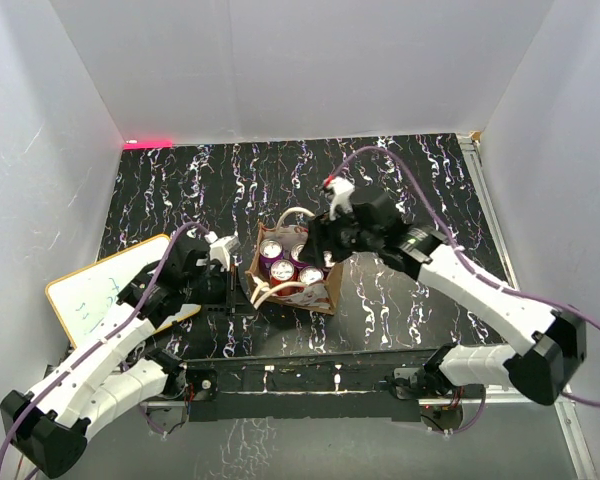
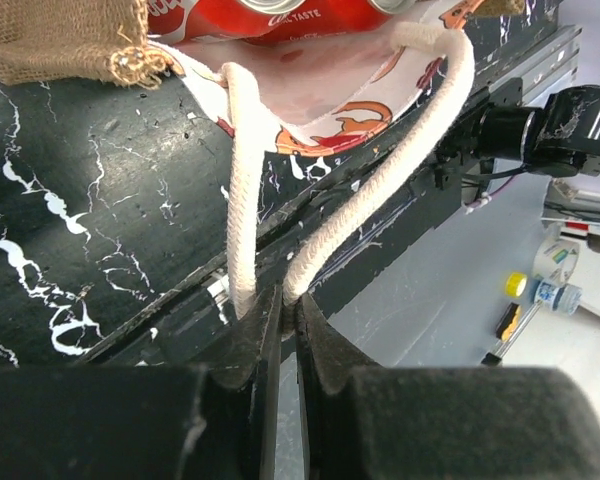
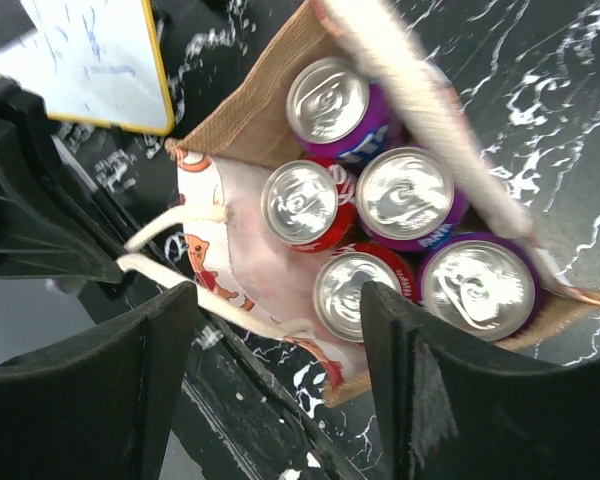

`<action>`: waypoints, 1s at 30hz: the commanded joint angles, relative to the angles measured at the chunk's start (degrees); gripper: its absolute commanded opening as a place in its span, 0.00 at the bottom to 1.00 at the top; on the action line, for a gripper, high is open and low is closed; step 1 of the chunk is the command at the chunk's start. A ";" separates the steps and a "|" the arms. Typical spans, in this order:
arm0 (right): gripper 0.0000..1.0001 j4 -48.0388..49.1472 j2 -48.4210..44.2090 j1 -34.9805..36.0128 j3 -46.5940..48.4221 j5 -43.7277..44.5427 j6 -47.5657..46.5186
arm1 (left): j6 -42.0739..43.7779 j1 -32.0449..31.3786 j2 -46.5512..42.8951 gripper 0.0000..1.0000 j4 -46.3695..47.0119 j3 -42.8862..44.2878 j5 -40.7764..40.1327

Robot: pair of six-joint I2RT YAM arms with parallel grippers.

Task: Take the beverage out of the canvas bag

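Top view looks down over whole tabletop [image 1: 180,180]; left wrist low beside canvas bag [image 3: 240,120], right wrist close above it.

Table [image 1: 410,190]: flat black top with white marble-style veining, enclosed by white walls on the left, far and right sides. 2 items lie directly on it. Item 1: canvas bag [image 1: 318,296], upright, near the centre, slightly toward the near edge. Item 2: white board [image 1: 90,295] with orange-yellow rim, at the near-left corner, apart from the bag.

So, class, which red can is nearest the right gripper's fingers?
The red can lowest in the right wrist view, beside the finger; the other red can sits higher.
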 commanded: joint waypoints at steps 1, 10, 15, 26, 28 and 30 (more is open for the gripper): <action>0.65 -7.88 5.19 9.63 7.66 15.34 -1.30 | 4.50 -0.22 -0.47 0.00 -10.10 2.19 0.79; 0.66 -10.77 9.78 16.01 6.65 30.22 6.20 | 4.99 -0.19 -4.12 0.13 -3.08 -1.54 13.04; 0.70 -12.28 12.91 16.30 7.42 32.60 7.41 | 4.59 -0.19 -2.81 0.25 1.22 -2.27 14.26; 0.80 -18.01 20.36 17.60 11.22 34.75 7.32 | 5.74 -0.18 -0.56 0.28 -1.22 -3.10 11.26; 0.82 -18.87 21.94 18.13 11.97 35.26 7.40 | 6.19 -0.23 -0.10 0.28 -1.90 -2.94 10.18; 0.82 -19.95 23.53 18.34 12.56 35.53 8.17 | 6.32 -0.23 0.49 0.29 -2.66 -2.50 8.54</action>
